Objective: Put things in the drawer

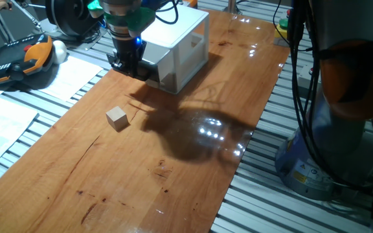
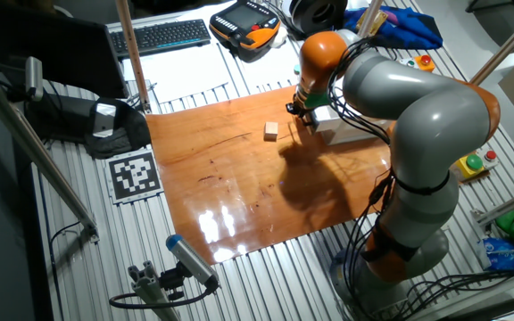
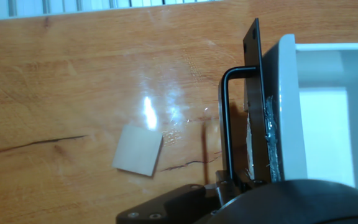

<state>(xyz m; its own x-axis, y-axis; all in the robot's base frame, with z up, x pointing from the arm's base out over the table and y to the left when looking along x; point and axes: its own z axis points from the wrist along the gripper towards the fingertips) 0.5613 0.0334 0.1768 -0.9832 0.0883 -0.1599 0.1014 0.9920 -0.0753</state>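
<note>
A small pale wooden cube (image 1: 117, 118) sat alone on the brown wooden table (image 1: 173, 168). Nothing was touching it. In the one fixed view it lay at about 7 o'clock from the white cabinet (image 1: 177, 48), a short way out from the cabinet's front. In the hand view the cube (image 3: 138, 150) showed at about 9 o'clock from the drawer's dark handle bar (image 3: 227, 118), with bare wood between them.

The gripper (image 1: 129, 63) hung low right at the front of the cabinet, close to the handle. It held no cube. Its fingers were dark and partly hidden by the arm, but they were nearly closed.

The drawer (image 3: 328, 112) was a white tray. In the hand view it looked pulled out a bit, and its white inside could be seen past the front wall. No cube could be seen inside it.

In the other fixed view the big grey and orange arm (image 2: 418, 116) bent over the table from about 3 o'clock, and the cube (image 2: 271, 131) lay just at 9 o'clock of the gripper (image 2: 303, 116).
</note>
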